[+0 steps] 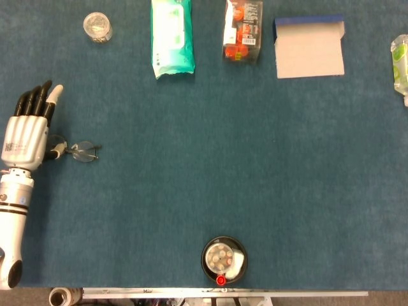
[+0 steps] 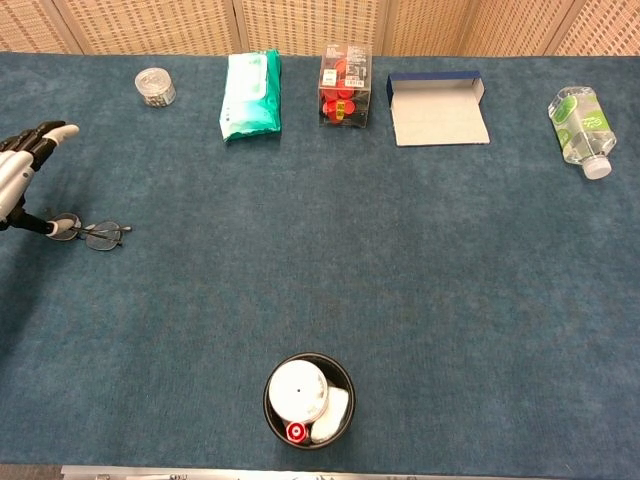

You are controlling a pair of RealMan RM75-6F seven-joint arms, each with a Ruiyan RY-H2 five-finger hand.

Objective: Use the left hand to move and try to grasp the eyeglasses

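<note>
One robot hand in view: left hand (image 1: 25, 135) at the left edge of the blue felt table (image 1: 210, 172), fingers straight and close together, pointing toward the far edge, palm down, thumb tip reaching sideways onto the near lens of the eyeglasses (image 1: 78, 151). No grip visible; fingers not curled around the frame, nothing pinched as far as either view shows. Same hand partly cut off at the left border of the chest view (image 2: 22, 165), thumb tip down at the glasses (image 2: 92, 234). Right hand absent from both views.

Eyeglasses lying flat on the felt, just beside the left hand, near the left edge and roughly midway between the near and far edges, lenses side by side, one temple arm sticking out to the right.

Along the far edge, left to right: small clear round jar (image 1: 97, 27), green wet-wipes pack (image 1: 171, 38), clear box of red items (image 1: 243, 30), open cardboard box with a blue rim (image 1: 309, 46), and clear bottle with a green label (image 1: 400, 58) at the far right corner. At the middle of the near edge, black round container holding small white items (image 1: 224, 260).

Likely progress: approach done, contact with the glasses made by the thumb alone; closing of the fingers on the frame and any lift left to do.
</note>
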